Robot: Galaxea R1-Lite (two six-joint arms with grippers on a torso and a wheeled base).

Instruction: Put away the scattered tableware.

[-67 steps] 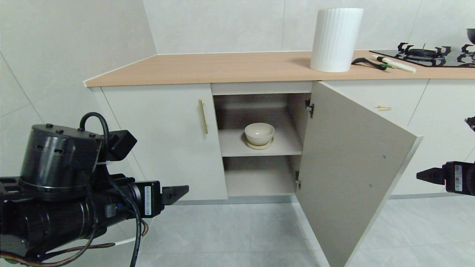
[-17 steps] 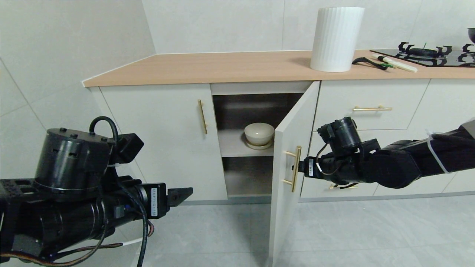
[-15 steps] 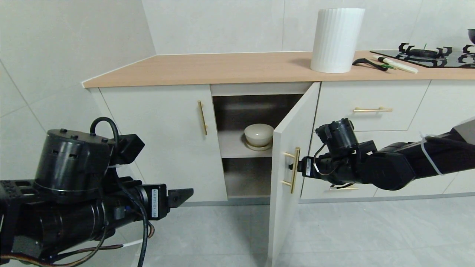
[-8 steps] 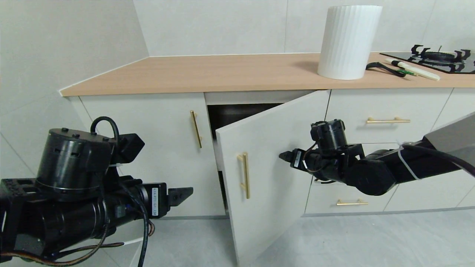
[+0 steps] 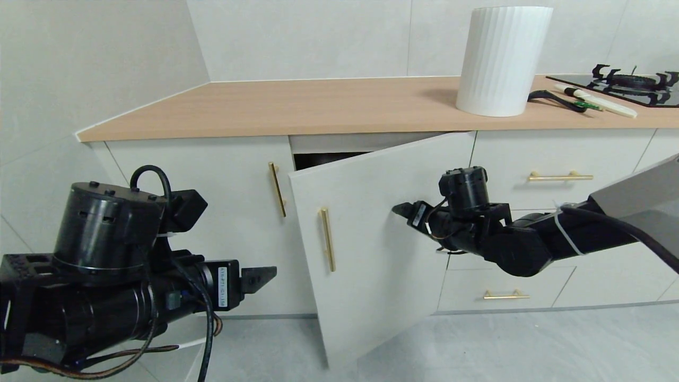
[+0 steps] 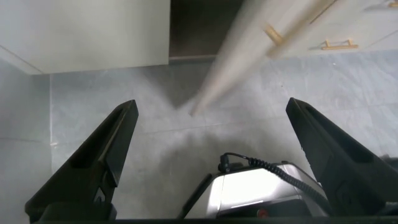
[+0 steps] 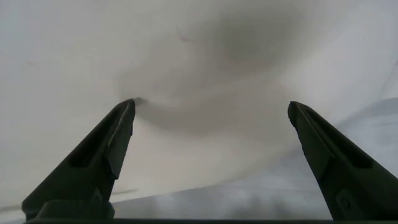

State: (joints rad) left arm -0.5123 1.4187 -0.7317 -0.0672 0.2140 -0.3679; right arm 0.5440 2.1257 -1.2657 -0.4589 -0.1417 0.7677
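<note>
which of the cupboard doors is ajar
The middle door, directly in front of the right pincer. It swings out at an angle, and a dark gap shows above its top edge. The left door beside it sits flush and shut.

Pale grey tiled walls [image 5: 106,63] fill the upper left and top of the frame, meeting in a corner. Below them a light wood table [image 5: 297,106] runs across white cabinets. The left door [image 5: 212,212] is closed. The middle door [image 5: 371,249] stands slightly ajar and has a vertical brass handle [image 5: 327,240]. Drawers [image 5: 557,154] with horizontal brass pulls sit at right, and a black gas hob [image 5: 631,82] is at upper right. Grey floor tiles [image 5: 477,345] span the bottom.
</note>
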